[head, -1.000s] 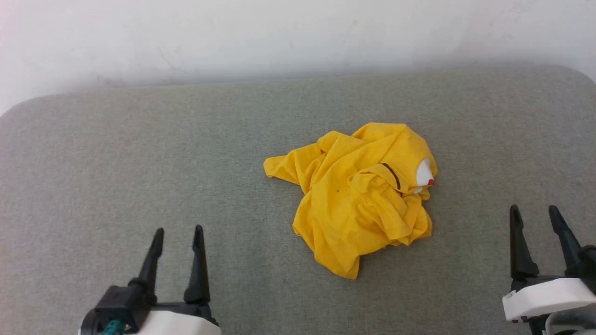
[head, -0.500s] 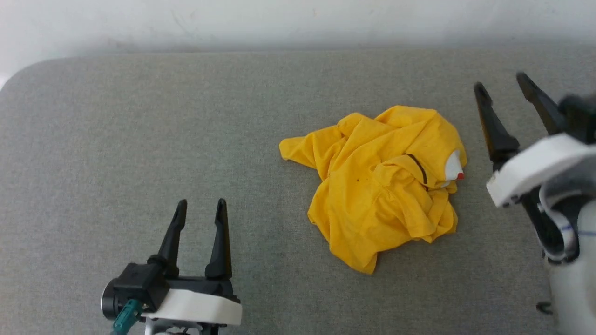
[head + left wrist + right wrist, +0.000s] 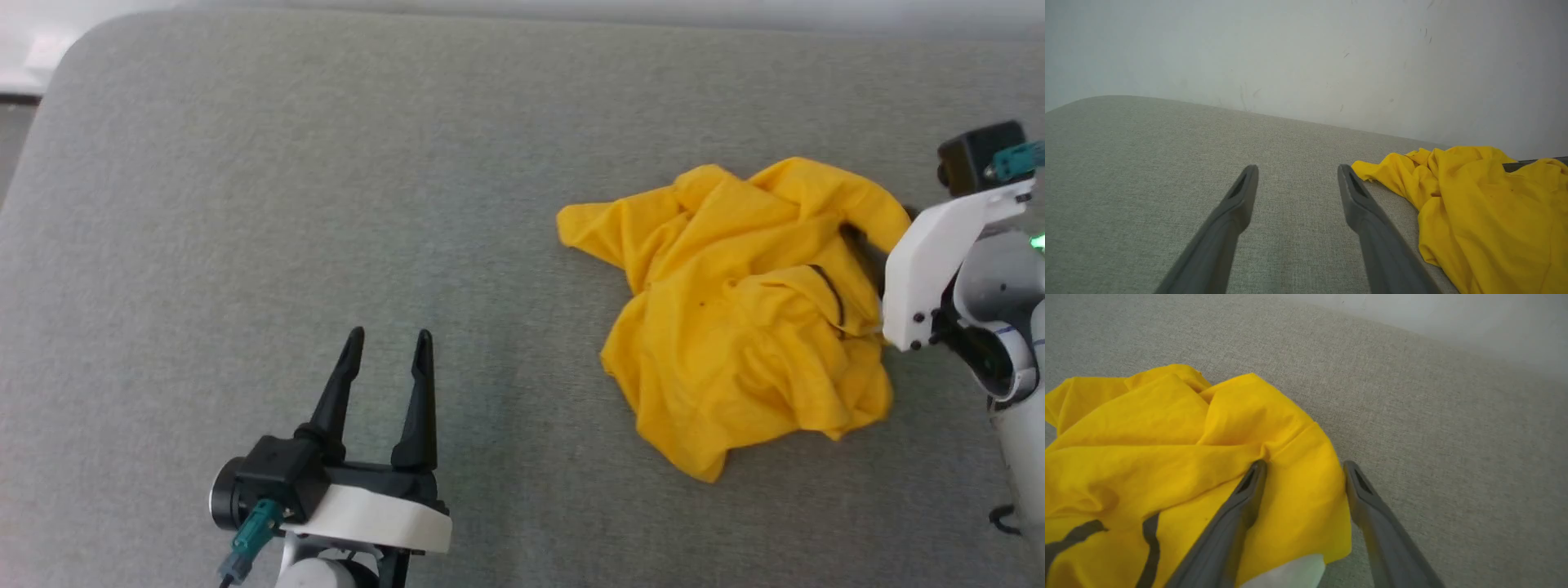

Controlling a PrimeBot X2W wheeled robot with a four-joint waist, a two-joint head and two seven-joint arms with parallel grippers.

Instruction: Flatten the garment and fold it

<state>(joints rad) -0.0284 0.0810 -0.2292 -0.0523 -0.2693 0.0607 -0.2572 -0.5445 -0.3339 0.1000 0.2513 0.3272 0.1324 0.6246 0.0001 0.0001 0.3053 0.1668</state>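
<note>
The garment (image 3: pixel 751 310) is a bright yellow T-shirt lying crumpled on the grey padded surface (image 3: pixel 326 163), right of centre. A thin black line (image 3: pixel 831 290) crosses its right part. My right gripper (image 3: pixel 1304 465) is open over the shirt's right edge: one finger (image 3: pixel 1241 506) rests over the cloth, the other (image 3: pixel 1372 506) over bare padding. A white patch (image 3: pixel 1290 575) shows beneath it. In the head view the right wrist housing (image 3: pixel 931 269) hides that edge. My left gripper (image 3: pixel 389 339) stands open and empty, well left of the shirt (image 3: pixel 1474 204).
The padded surface ends in a rounded corner at the far left (image 3: pixel 73 49). A pale wall (image 3: pixel 1306 61) runs along its far edge. Bare padding stretches left of the shirt and in front of it.
The head camera has tipped down and shifted. My right gripper has swung from the near right up and inward over the shirt's right edge. The left gripper has moved only slightly and stays open.
</note>
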